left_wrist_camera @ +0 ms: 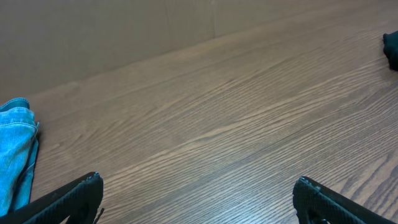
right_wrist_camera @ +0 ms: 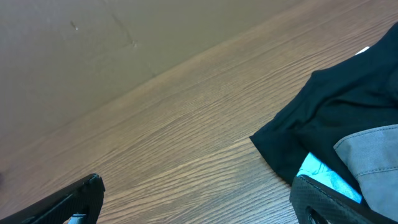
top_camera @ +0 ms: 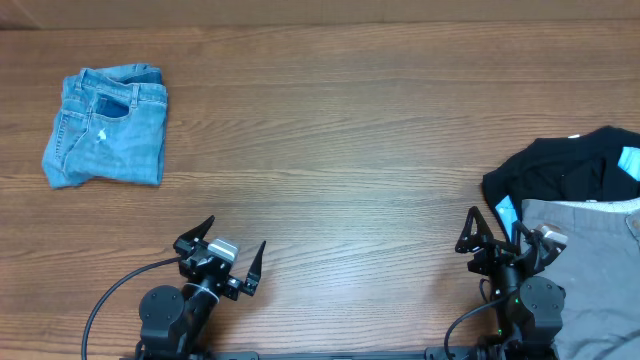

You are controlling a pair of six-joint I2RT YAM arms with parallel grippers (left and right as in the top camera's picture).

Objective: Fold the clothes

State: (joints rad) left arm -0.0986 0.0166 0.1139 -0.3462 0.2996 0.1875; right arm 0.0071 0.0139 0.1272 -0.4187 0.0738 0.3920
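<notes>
The light-blue denim jeans [top_camera: 108,127] lie folded into a compact bundle at the table's far left, back pocket and small white marks facing up; their edge shows at the left of the left wrist view [left_wrist_camera: 15,152]. My left gripper [top_camera: 223,262] sits near the front edge, well below and to the right of the jeans, open with nothing between its fingers [left_wrist_camera: 198,186]. My right gripper [top_camera: 498,240] is at the front right, open and empty [right_wrist_camera: 196,186], with its right finger next to the black garment.
A black garment [top_camera: 570,172] with a bright blue patch lies at the right edge, and a plain grey garment [top_camera: 590,250] lies in front of it beside the right arm. Both show in the right wrist view [right_wrist_camera: 336,118]. Bare wooden table [top_camera: 340,150] spans the middle.
</notes>
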